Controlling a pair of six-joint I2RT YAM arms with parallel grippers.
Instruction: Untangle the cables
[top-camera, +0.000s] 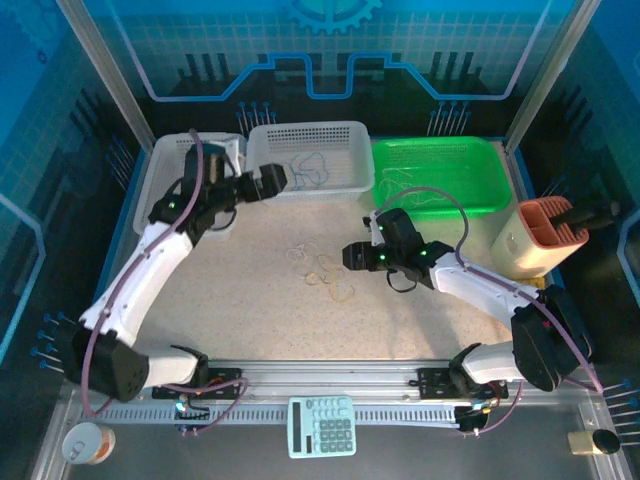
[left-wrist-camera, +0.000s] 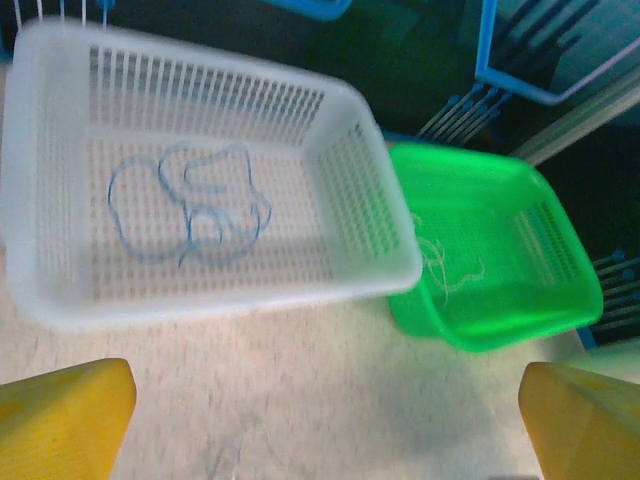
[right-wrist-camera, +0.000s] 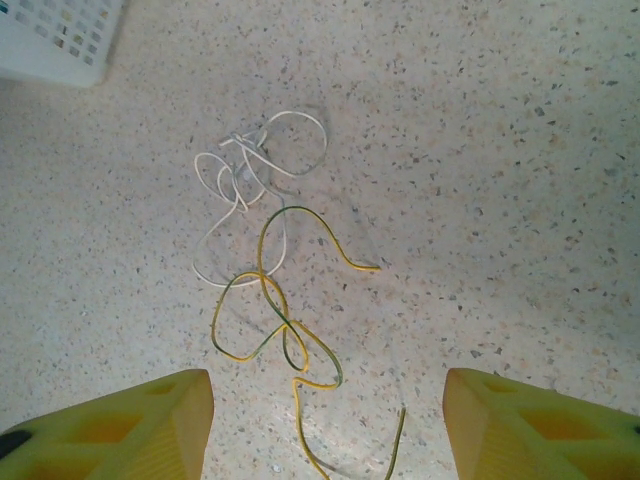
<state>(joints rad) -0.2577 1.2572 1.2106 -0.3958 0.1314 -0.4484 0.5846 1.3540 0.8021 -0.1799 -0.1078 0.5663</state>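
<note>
The left claw (top-camera: 281, 181) (left-wrist-camera: 325, 420) is held released, its blunt yellow fingers spread wide over the counter's near side of a white basket (left-wrist-camera: 200, 305) of slotted plastic. A thin blue cable (left-wrist-camera: 190, 205) is seen lying in loose loops on the basket's floor. On the speckled, stone-like counter (right-wrist-camera: 500, 150), a white cable (right-wrist-camera: 235, 190) is knotted at its top and is crossed by a yellow-green cable (right-wrist-camera: 275, 300) twisted into a figure-eight. The green streak on that cable is resolved in the right wrist view, whereas overhead both read as pale loops. The right claw (right-wrist-camera: 325, 420) (top-camera: 350, 257) is held released above them. A pale cable (left-wrist-camera: 445, 270) is curled inside a glossy green basket (left-wrist-camera: 480, 325). The counter is enclosed by blue panels (top-camera: 330, 50).
</note>
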